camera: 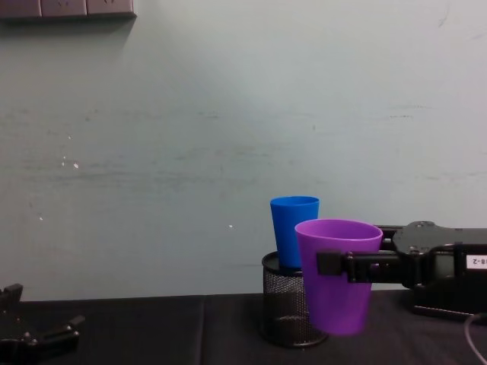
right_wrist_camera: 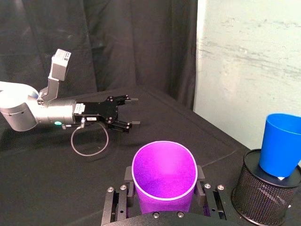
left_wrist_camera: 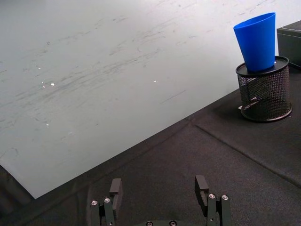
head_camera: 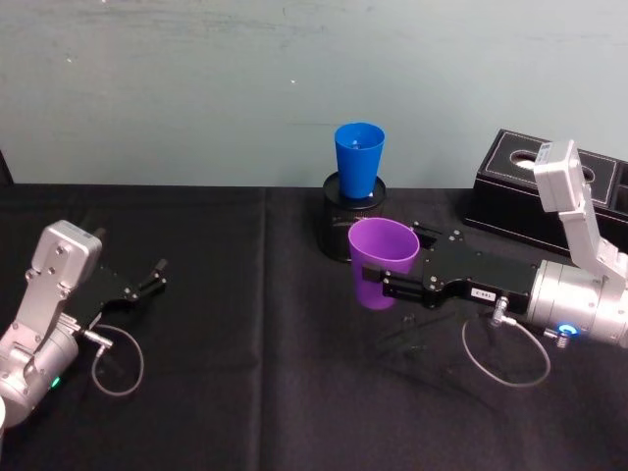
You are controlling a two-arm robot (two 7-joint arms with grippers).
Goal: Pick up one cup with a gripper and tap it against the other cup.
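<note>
My right gripper point(head_camera: 388, 273) is shut on the purple cup point(head_camera: 381, 261), holding it upright above the black cloth. The same purple cup point(right_wrist_camera: 163, 176) sits between the fingers in the right wrist view, and in the chest view the purple cup point(camera: 339, 273) hangs just in front of the mesh holder. The blue cup point(head_camera: 358, 161) stands upright on the black mesh pen holder point(head_camera: 345, 224) just behind it; the two cups are apart. The blue cup point(left_wrist_camera: 257, 41) also shows in the left wrist view and the blue cup point(camera: 294, 230) from the chest. My left gripper point(head_camera: 157, 275) rests open at the far left, empty.
A black box point(head_camera: 554, 191) with compartments stands at the back right, beside my right arm. A pale wall runs right behind the table's far edge. Grey cables loop from both wrists over the black cloth point(head_camera: 265, 373).
</note>
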